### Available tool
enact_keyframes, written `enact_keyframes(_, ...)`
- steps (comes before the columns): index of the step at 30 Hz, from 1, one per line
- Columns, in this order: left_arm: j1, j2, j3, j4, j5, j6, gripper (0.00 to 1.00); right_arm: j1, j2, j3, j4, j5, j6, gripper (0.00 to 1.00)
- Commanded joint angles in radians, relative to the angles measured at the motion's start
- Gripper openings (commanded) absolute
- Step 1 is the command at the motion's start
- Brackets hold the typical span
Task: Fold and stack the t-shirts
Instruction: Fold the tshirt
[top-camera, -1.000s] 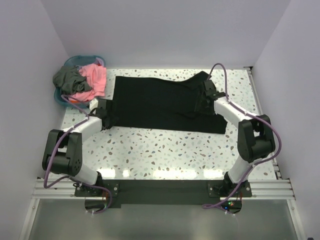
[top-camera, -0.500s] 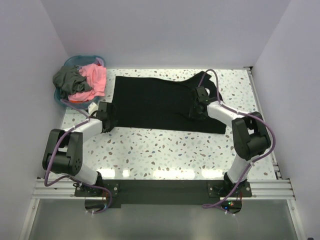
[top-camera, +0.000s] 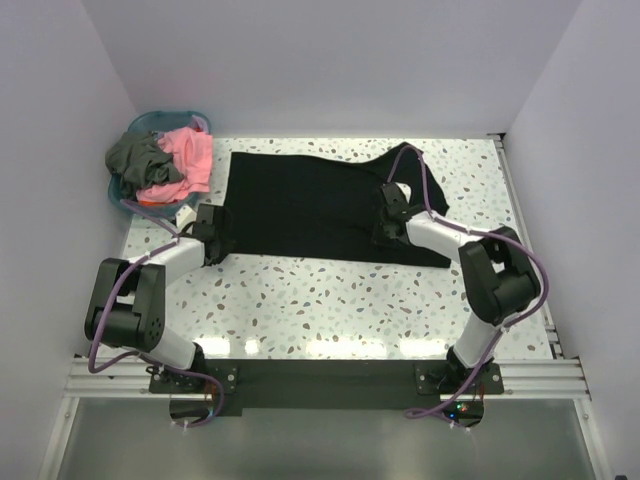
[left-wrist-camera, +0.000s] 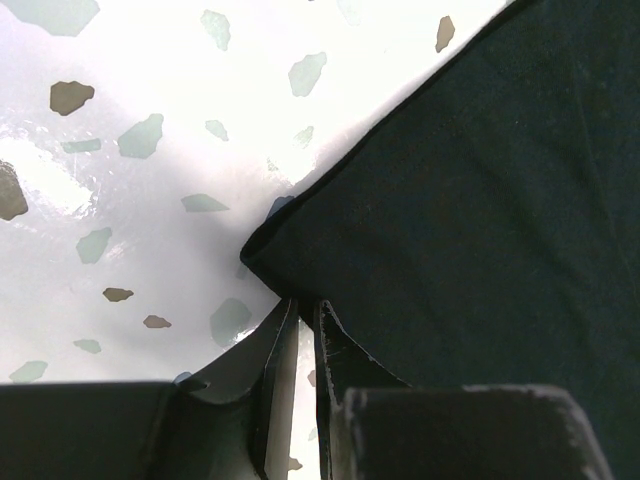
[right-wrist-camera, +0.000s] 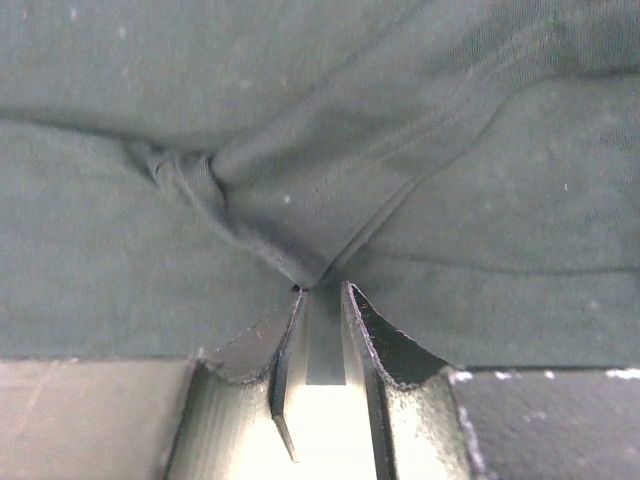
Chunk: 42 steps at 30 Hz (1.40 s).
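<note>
The speckled white table (top-camera: 330, 300) sits inside plain pale walls, and the black t-shirt (top-camera: 300, 205) lies spread flat across its far half. The coral pink shirt (top-camera: 185, 155) and the dark grey shirt (top-camera: 135, 155) are heaped in the blue basket (top-camera: 160, 115) at the far left corner, not yet folded.

Your left gripper (left-wrist-camera: 300, 300) has its fingers drawn close on the shirt's near-left corner. The hem runs straight into the tips, with bare table just beside it. Your right gripper (right-wrist-camera: 322, 292) is slightly open at a bunched ridge of cloth, and creases fan out from there. From above, it sits on the shirt's right part, well in from the edge.

You seem to be starting a fold of the black t-shirt. Close the right gripper on the cloth, then lift both holds evenly and only high enough to clear the table, so the cloth follows without dragging. Your left hold is only on the very corner and looks likely to slip, so move slowly. The right pinch may take more than one layer, so check that before you carry it across. Lay the fold down flat before you open either gripper.
</note>
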Motion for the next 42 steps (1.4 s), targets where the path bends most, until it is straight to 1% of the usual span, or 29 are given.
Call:
enact_keyframes(1,0.001,0.003,-0.024,-0.031,-0.031,-0.004,0.17,-0.004,0.049,0.064,0.053,0.068,0.002,0.24)
enact_keyframes(8,0.003,-0.009,-0.023,-0.043,-0.037,0.002,0.16,-0.005,0.16,0.263,0.008,0.14,-0.05,0.25)
enact_keyframes(12,0.004,-0.016,-0.023,-0.051,-0.038,0.008,0.16,-0.005,0.218,0.368,-0.024,0.192,-0.116,0.26)
enact_keyframes(14,0.004,-0.022,-0.024,-0.051,-0.04,0.01,0.16,-0.007,0.249,0.418,-0.03,0.222,-0.156,0.28)
enact_keyframes(17,0.004,-0.02,-0.024,-0.051,-0.031,0.015,0.16,-0.008,0.296,0.473,-0.028,0.222,-0.202,0.31)
enact_keyframes(21,0.004,-0.019,-0.024,-0.048,-0.018,0.016,0.16,-0.007,0.331,0.506,0.014,0.197,-0.284,0.35)
enact_keyframes(24,0.004,-0.026,-0.027,-0.045,-0.017,0.025,0.15,-0.005,0.307,0.533,-0.034,0.241,-0.284,0.37)
enact_keyframes(28,0.004,-0.037,-0.032,-0.038,-0.018,0.032,0.15,-0.009,0.177,0.459,-0.034,0.307,-0.261,0.45)
enact_keyframes(29,0.004,-0.039,-0.032,-0.038,-0.018,0.032,0.15,-0.01,0.152,0.417,-0.039,0.317,-0.238,0.47)
enact_keyframes(30,0.004,-0.039,-0.033,-0.038,-0.018,0.03,0.16,-0.012,0.11,0.394,-0.05,0.333,-0.225,0.51)
enact_keyframes(33,0.004,-0.042,-0.039,-0.038,-0.02,0.031,0.15,-0.025,0.045,0.287,-0.033,0.312,-0.184,0.52)
enact_keyframes(36,0.004,-0.042,-0.042,-0.037,-0.018,0.033,0.15,-0.044,0.008,0.169,0.036,0.285,-0.159,0.5)
enact_keyframes(39,0.004,-0.042,-0.046,-0.034,-0.015,0.033,0.15,-0.056,0.0,0.107,0.087,0.229,-0.169,0.45)
enact_keyframes(40,0.004,-0.042,-0.046,-0.034,-0.014,0.033,0.15,-0.056,0.018,0.107,0.088,0.22,-0.17,0.4)
enact_keyframes(42,0.004,-0.04,-0.046,-0.032,-0.012,0.033,0.15,-0.056,0.041,0.109,0.1,0.209,-0.169,0.33)
